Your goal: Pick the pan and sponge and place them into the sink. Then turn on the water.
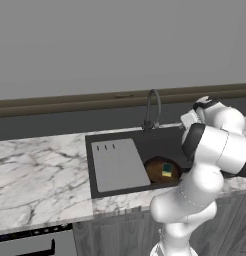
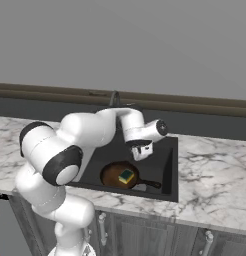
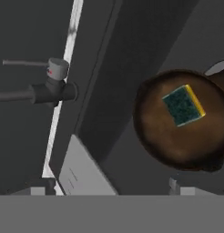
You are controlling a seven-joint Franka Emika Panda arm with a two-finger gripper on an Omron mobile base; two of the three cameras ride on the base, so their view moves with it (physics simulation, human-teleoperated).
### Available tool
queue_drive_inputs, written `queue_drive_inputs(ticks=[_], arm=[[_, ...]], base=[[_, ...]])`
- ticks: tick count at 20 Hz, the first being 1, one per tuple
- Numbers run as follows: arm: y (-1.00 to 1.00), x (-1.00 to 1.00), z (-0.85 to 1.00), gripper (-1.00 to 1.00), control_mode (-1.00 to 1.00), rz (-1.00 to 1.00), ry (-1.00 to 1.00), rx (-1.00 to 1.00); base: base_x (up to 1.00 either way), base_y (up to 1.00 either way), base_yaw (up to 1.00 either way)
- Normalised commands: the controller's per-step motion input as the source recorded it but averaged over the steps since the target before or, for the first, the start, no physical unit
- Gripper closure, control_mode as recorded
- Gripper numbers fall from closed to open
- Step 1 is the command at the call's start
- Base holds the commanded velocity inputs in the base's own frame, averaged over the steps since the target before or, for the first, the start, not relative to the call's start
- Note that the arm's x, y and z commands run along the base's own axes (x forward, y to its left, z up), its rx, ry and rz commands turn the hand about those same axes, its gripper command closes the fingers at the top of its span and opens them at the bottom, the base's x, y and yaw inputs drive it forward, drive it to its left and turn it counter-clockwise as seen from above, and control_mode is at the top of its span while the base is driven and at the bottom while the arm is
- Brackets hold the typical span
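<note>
The pan (image 2: 119, 175) lies on the floor of the sink (image 2: 167, 165) basin with its handle pointing toward the basin's right side, and the sponge (image 2: 126, 176) rests green side up on the pan's surface, a little off centre. The gripper (image 2: 140, 151) hangs over the basin above the pan, near the back wall and to the right of the gooseneck faucet (image 1: 153, 107), and whether its jaws are open or closed I cannot tell. The grey drainboard panel (image 1: 117, 164) covers the left part of the sink, set into the marble bench (image 1: 37, 175).
</note>
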Motion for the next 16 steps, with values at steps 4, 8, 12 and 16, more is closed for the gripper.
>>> queue_drive_inputs(ticks=[4, 8, 12, 16], arm=[[0.00, 0.04, 0.65, -1.00, -1.00, -0.36, 0.00, 0.41], [0.00, 0.39, 0.14, -1.00, -1.00, -0.30, 0.10, 0.43], [0.06, 0.43, 0.09, -1.00, -1.00, -0.27, 0.20, 0.42], [0.01, 0.26, 0.22, -1.00, -1.00, -0.23, 0.23, 0.39]], base=[[0.00, 0.00, 0.00], [0.00, 0.00, 0.00], [0.00, 0.00, 0.00], [0.00, 0.00, 0.00]])
